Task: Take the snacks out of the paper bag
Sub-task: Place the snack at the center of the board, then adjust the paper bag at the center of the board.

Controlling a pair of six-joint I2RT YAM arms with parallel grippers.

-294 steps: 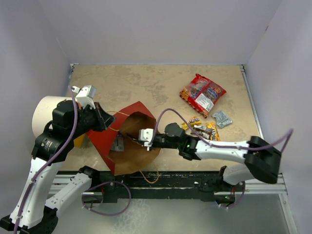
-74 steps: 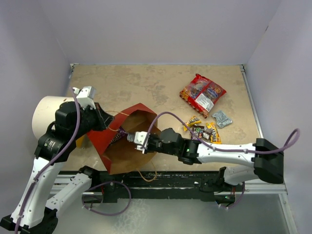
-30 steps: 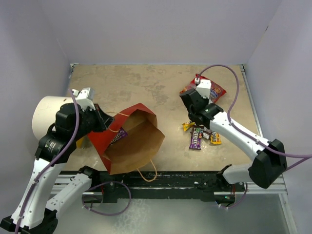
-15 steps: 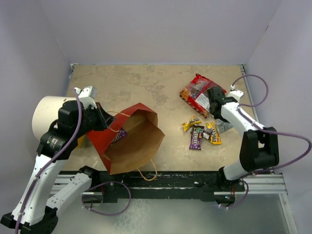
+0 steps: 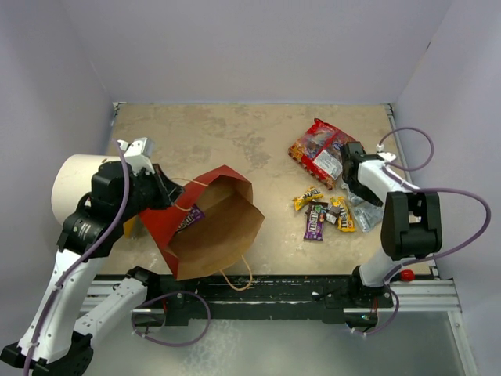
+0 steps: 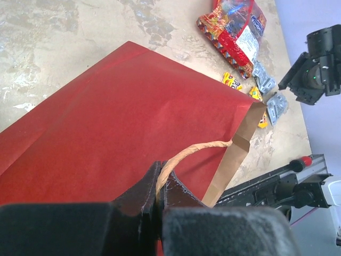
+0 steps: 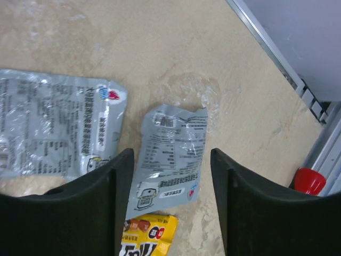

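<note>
The paper bag (image 5: 168, 231) lies on its side, its brown mouth (image 5: 223, 227) facing the near right. A purple candy pack (image 5: 189, 217) shows just inside it. My left gripper (image 6: 160, 184) is shut on the bag's tan string handle (image 6: 197, 149). One red snack bag (image 5: 322, 153) and several candy packs (image 5: 322, 215) lie on the table to the right. My right gripper (image 7: 171, 156) hangs open over a silver-grey packet (image 7: 173, 136), which lies flat between its fingers. A second silver packet (image 7: 58, 133) and a yellow candy pack (image 7: 149, 237) lie beside it.
A white cylinder (image 5: 74, 186) stands behind the left arm. The table's metal rail (image 7: 314, 106) and a red button (image 7: 309, 181) are close to the right of my right gripper. Walls close off the back and both sides.
My right arm swung from the paper bag's mouth to the right side of the table, and its jaws opened over the silver packet. The left arm and the bag stayed put.
</note>
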